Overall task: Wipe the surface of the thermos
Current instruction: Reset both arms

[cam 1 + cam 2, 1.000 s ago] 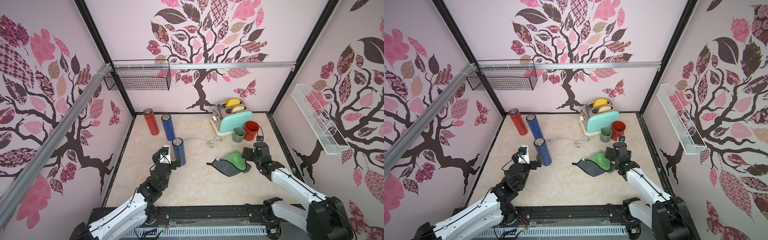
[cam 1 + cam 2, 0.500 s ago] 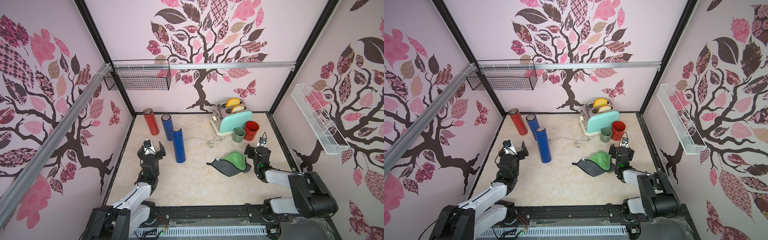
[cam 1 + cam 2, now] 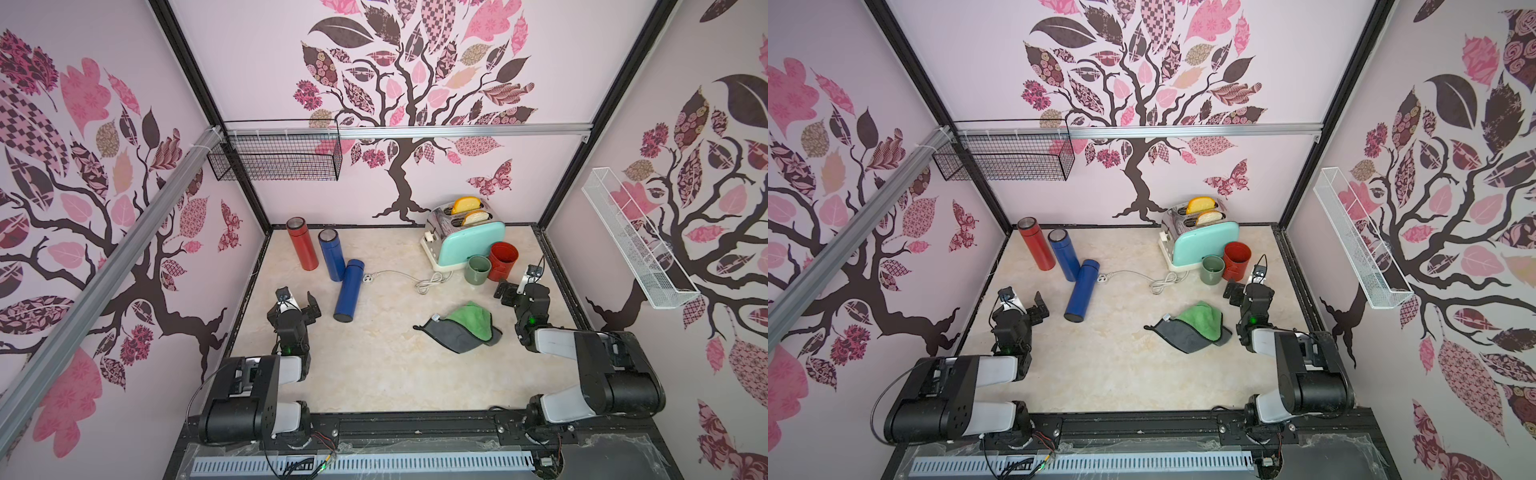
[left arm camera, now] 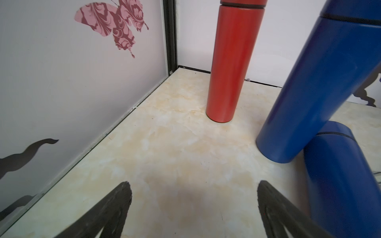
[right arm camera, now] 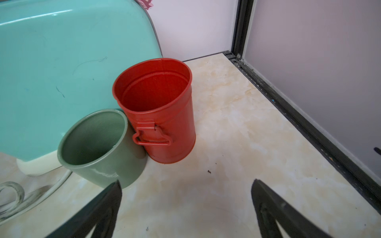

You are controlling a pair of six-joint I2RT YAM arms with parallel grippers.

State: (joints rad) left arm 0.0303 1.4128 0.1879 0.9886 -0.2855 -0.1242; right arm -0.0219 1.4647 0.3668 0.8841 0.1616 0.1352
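In both top views: blue thermos [image 3: 348, 291] lying on the surface [image 3: 374, 374] at centre left, just right of the left gripper [image 3: 297, 300], not touching; jaws wide, empty. Cloth [image 3: 461, 328] at centre right; right gripper [image 3: 512, 291] to its upper right, wide, empty.

Left wrist view: blue thermos [image 4: 340, 185] blurred at the right edge, outside the spread jaws of the left gripper [image 4: 192, 187].

Right wrist view: right gripper [image 5: 185, 185] wide over bare surface.

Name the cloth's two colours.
Green and grey; the cloth shows best in a top view.
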